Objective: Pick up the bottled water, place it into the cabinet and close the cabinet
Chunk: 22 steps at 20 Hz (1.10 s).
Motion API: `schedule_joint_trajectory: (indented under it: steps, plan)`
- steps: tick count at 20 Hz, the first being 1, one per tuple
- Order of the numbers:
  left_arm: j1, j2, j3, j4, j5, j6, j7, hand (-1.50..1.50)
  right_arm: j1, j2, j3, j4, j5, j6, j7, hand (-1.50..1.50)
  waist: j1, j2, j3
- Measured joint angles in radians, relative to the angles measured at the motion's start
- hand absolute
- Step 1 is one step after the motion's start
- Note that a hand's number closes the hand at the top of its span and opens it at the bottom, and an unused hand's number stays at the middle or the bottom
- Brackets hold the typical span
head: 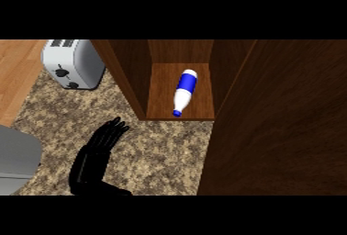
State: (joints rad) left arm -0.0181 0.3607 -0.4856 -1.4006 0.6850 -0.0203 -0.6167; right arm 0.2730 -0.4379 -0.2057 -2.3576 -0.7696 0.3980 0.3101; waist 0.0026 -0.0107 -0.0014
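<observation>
Inside the cabinet (234,69), on its wooden floor at the far middle of the view, the bottled water (183,92) lies on its side, cap end pointing near and slightly left, the white base farther in. It is already in its place, so what seems left is shutting the cabinet door (278,128), the large dark panel that fills the right side and stands swung out toward the viewer. The left hand (102,147) rests on the speckled counter (163,156) at the near left, fingers straight and relaxed, holding nothing; the right hand does not show. The bottle looks light, stiff and smooth, likely to roll if nudged; were it moved again, the blue middle band would be the place to grasp. A toaster (73,62) stands at the far left.
</observation>
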Motion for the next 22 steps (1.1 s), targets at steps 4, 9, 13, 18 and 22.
schedule_joint_trajectory:
  steps: [4,9,13,18,22]
  plan:
    - [0.086,0.091,0.055,-0.064,0.018,-0.028,-0.020,-1.50,-0.013,0.009,0.101,-0.006,0.002,-0.028,0.015,1.50,0.001,-0.001,-0.001]
    - [0.177,0.182,0.110,-0.116,-0.001,-0.026,-0.052,-1.50,-0.061,0.027,0.263,-0.006,0.012,-0.091,0.043,1.50,0.007,-0.003,-0.002]
    - [0.222,0.241,0.142,-0.163,0.001,-0.045,-0.060,-1.50,-0.146,0.039,0.386,-0.002,0.027,-0.149,0.066,1.50,0.012,-0.005,-0.003]
    - [0.258,0.301,0.181,-0.222,0.026,-0.075,-0.047,-1.50,-0.295,0.068,0.537,0.011,0.054,-0.255,0.110,1.50,0.020,-0.008,-0.005]
    - [0.289,0.343,0.208,-0.275,0.053,-0.087,-0.023,-1.50,-0.421,0.104,0.658,0.034,0.122,-0.348,0.144,1.50,0.024,-0.012,-0.005]
